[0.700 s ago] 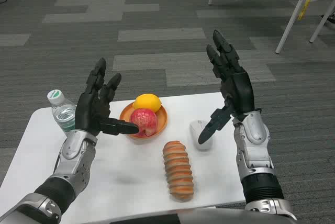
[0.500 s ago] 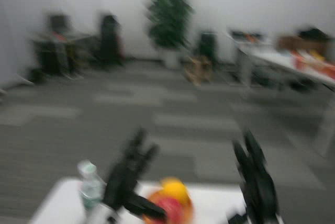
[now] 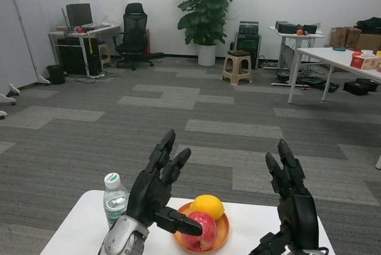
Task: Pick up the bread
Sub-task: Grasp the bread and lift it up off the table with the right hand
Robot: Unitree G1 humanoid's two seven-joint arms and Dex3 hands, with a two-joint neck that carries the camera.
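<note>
The view has lifted since the earlier frames: it formerly looked down over the whole worktop, and now looks out across the room, so only the far strip of the worktop (image 3: 77, 219) shows along the bottom edge. This is camera movement, not movement of the objects. The consequence for the task is plain: the bread, seen earlier lying near the front edge of the worktop, is now below the frame and cannot be located from this view. No approach has been made to it.

Left hand (image 3: 156, 192): raised above the worktop, fingers spread wide, holding nothing, thumb reaching in front of the bowl. Right hand (image 3: 292, 207): likewise raised and spread, empty, posture unchanged from before.

Containers: the orange bowl (image 3: 221, 238) holds a red fruit (image 3: 202, 238) at front and a lemon (image 3: 206, 206) behind it. A capped water bottle (image 3: 114, 198) stands just left of the left hand, water inside.

Beyond: grey carpeted floor, a stool (image 3: 237, 66), white tables at right, a potted plant (image 3: 206, 5) against the far wall.

Judgement: the view needs to dip again before any grasp.
</note>
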